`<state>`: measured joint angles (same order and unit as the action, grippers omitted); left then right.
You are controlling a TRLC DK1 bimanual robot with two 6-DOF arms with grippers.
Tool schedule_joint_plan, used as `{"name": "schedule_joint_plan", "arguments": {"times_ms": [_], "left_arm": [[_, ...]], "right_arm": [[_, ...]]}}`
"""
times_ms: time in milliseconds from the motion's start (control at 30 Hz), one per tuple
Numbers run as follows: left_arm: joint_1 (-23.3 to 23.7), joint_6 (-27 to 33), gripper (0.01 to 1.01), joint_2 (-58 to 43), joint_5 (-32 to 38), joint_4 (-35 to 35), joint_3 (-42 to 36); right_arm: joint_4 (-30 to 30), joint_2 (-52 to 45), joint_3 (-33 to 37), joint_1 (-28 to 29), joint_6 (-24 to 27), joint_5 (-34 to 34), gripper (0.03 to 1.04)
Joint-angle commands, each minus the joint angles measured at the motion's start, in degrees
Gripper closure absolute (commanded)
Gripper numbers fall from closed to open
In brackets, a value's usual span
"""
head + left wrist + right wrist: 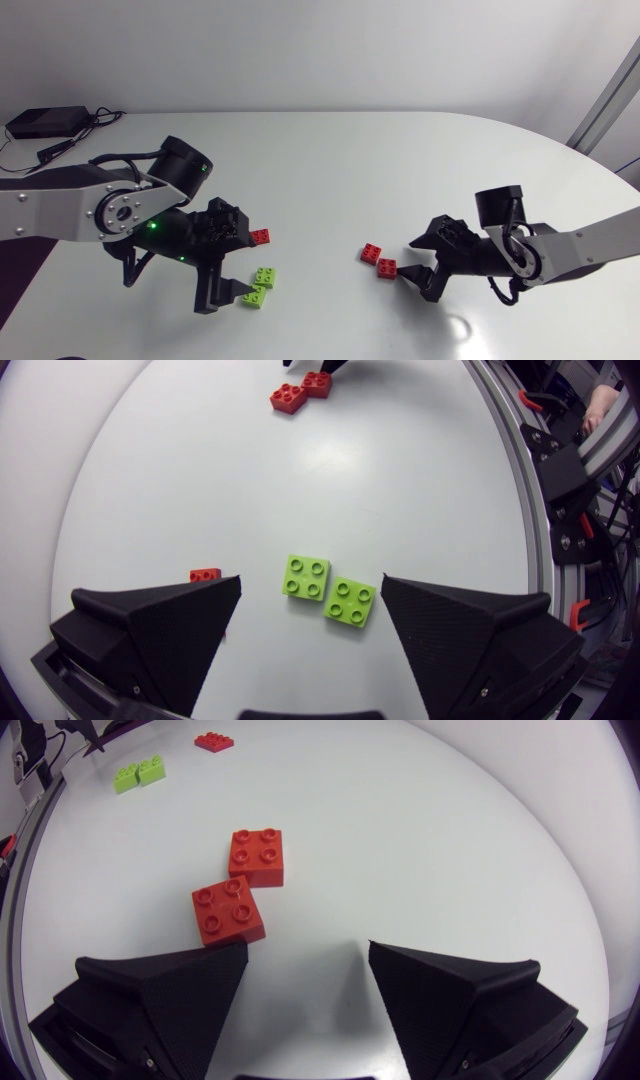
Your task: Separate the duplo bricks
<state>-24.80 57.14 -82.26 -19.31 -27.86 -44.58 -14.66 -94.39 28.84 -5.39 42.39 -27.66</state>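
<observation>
At the 10 o'clock corner of the table (330, 160) a black power adapter (45, 122) lies with its cable (52, 152) beside it. No print on it can be made out.

The left arm (60, 205) comes in from 9 o'clock. The left gripper (224, 296) points toward 3 o'clock, its jaws spread wide. Two green bricks (265, 277) lie flat on the table, studs up, at 3 o'clock of that gripper's fingertips. From the left wrist these green bricks (307, 577) sit between the open fingers (160, 630) and touch neither. The two meet only at a corner, one set a little askew of the other. A single red brick (260, 237) lies at 12 o'clock of the green ones, near but apart. From the left wrist the single red brick (205, 575) shows just beside one finger, partly hidden behind it.

Well apart, at about 3 o'clock of the single red brick, the red pair (371, 253) lies studs up, corner to corner. The right gripper (407, 260) is at their 3 o'clock, jaws spread and holding nothing. From the right wrist, the nearer red brick (228, 910) lies just ahead of one fingertip (225, 955); whether they touch cannot be told. The farther red brick (255, 856) lies beyond it. The right arm (600, 240) enters from 3 o'clock.
</observation>
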Motion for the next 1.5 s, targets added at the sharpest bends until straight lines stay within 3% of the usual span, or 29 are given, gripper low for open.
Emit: {"name": "schedule_joint_plan", "arguments": {"times_ms": [0,233,500,667,800,933,1100,1233,1333,1467], "left_arm": [[-0.3,-0.2,0.049,1.0,-0.6,-0.5,-0.6],[-0.2,-0.7,0.049,1.0,-0.6,-0.5,-0.5],[2.8,-5.9,0.049,3.8,-0.8,0.1,-2.6],[8.1,-12.5,0.049,4.0,-1.0,5.2,-4.6],[12.3,-16.6,0.046,4.0,-0.6,8.8,-4.3],[13.7,-20.2,0.046,6.7,4.2,9.2,-4.3],[15.3,-24.2,0.046,11.9,8.9,8.0,-4.8],[17.9,-27.9,0.044,13.4,10.4,4.8,-5.6],[18.5,-28.5,0.044,16.8,10.5,3.5,-4.0],[18.6,-29.9,0.043,23.0,11.1,1.9,-2.0]], "right_arm": [[-0.9,-1.3,1.0,-1.0,-1.8,0.5,0.19],[-0.9,0.4,0.8,0.6,-1.6,0.8,0.19],[6.0,15.2,0.2,7.9,-1.7,0.4,0.15],[7.1,21.6,1.0,9.5,-5.9,3.0,0.07],[6.7,24.8,0.5,9.7,-8.8,5.4,0.07],[6.6,29.6,0.3,10.6,-10.7,8.6,0.07],[11.2,37.3,2.3,11.5,-12.9,11.0,0.07],[18.3,36.5,5.2,12.7,-14.5,11.0,0.07],[19.8,38.6,4.8,13.2,-15.0,10.7,0.07],[20.5,47.0,3.2,15.2,-20.0,10.9,0.07]]}}
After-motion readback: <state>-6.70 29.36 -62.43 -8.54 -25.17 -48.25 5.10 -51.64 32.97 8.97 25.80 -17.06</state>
